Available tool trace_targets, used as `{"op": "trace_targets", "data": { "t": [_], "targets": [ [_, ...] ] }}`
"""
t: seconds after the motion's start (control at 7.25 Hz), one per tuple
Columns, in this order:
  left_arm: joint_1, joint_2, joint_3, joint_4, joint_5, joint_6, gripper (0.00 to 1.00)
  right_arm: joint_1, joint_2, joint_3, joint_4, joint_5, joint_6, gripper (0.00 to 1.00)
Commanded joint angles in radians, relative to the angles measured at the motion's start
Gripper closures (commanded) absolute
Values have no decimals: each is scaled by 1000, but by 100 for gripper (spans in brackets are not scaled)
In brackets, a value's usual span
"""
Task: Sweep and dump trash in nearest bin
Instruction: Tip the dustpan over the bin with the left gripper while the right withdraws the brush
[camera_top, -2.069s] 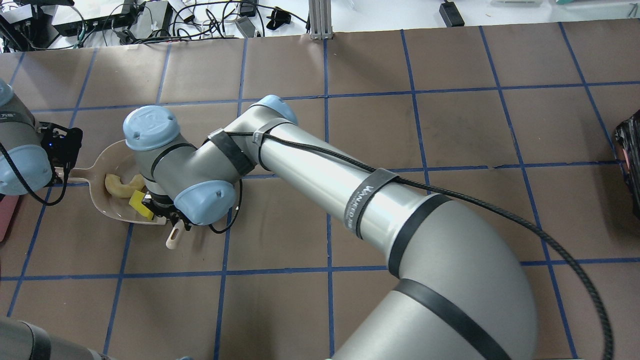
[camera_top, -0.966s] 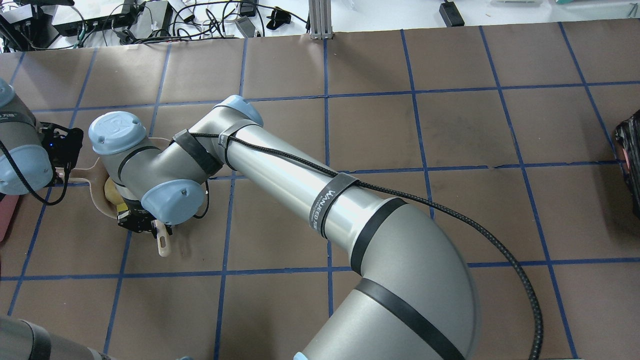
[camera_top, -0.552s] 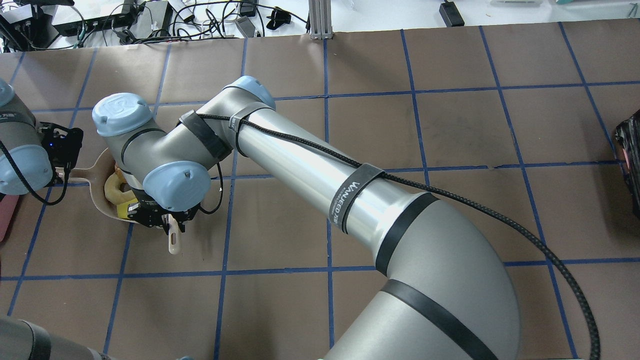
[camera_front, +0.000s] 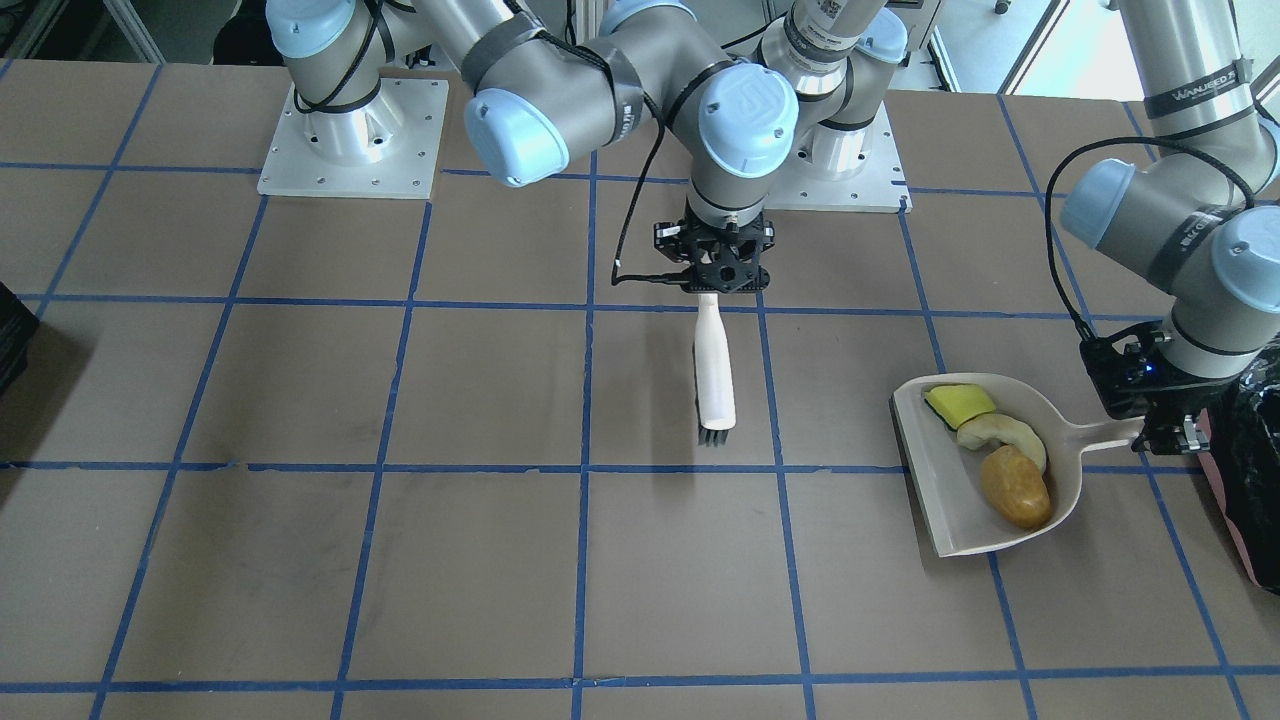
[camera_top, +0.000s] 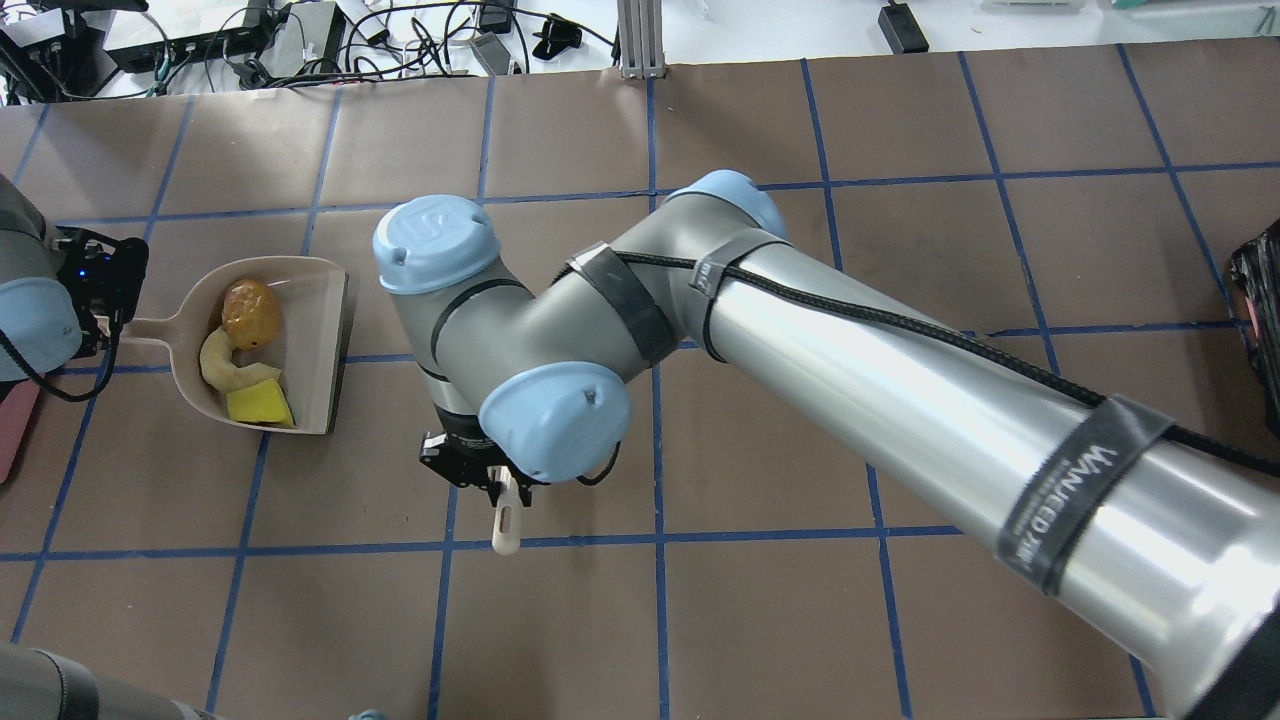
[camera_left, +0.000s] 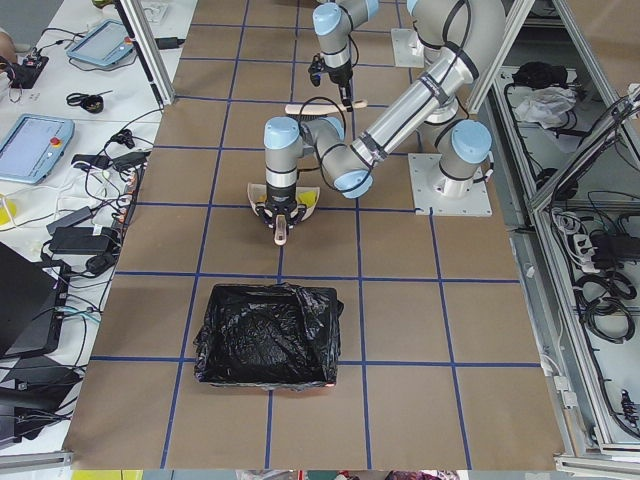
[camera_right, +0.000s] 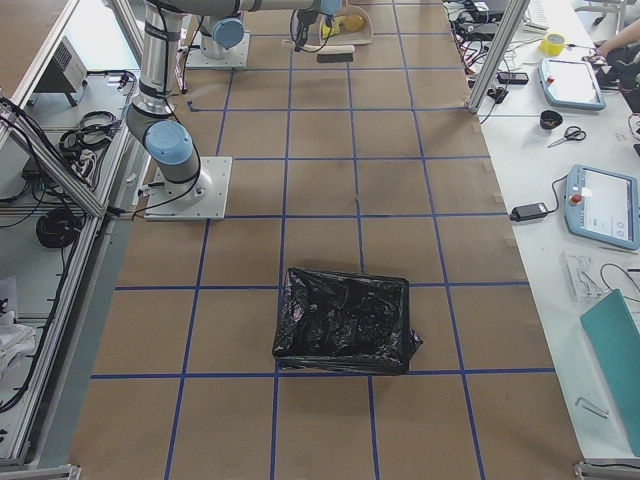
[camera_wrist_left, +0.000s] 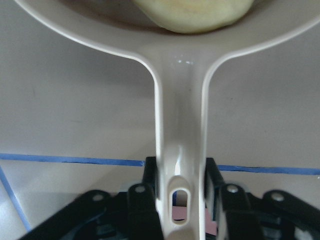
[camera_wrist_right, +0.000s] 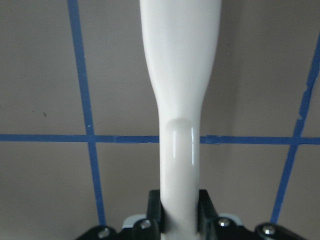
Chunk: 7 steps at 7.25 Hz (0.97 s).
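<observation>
trash all in dustpan (camera_front: 950, 500): sponge chunk (camera_front: 958, 403), cream curved piece (camera_front: 1003, 437), potato lump (camera_front: 1015, 487), in row along back wall. left gripper (camera_wrist_left: 181, 165) clamped on dustpan handle end. right gripper (camera_wrist_right: 179, 197) clamped on brush (camera_front: 715, 375), well apart from pan (sweep judged done). key relation: bin (camera_front: 1255, 480) just beside left gripper, on handle side; pan's long axis aimed at it, mouth facing away. left arm nearer. next, likely: lift, carry over rim, tip.

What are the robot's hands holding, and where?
Left gripper: the beige plastic dustpan, by its handle end. Right gripper: the white black-bristled brush, by its handle end.
</observation>
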Motion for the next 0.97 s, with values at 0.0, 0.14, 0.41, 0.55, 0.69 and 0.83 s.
{"op": "trace_targets", "data": {
  "t": [0.0, 0.14, 0.41, 0.55, 0.69, 0.83],
  "targets": [
    [40, 6, 85, -118, -66, 14, 100, -42, -93, 238, -146, -80, -72, 100],
    [53, 8, 159, -227, -97, 12, 100, -57, -115, 271, -157, -82, -75, 100],
    [98, 2, 302, -396, -125, 9, 100, -95, -127, 294, -144, -78, -94, 100],
    [121, -3, 333, -407, -125, 14, 100, -106, -132, 320, -139, -76, -110, 100],
    [153, -17, 356, -417, -128, 17, 100, -106, -138, 349, -136, -79, -113, 100],
    [176, -38, 415, -417, -138, 46, 100, -105, -149, 354, -138, -72, -113, 100]
  ]
}}
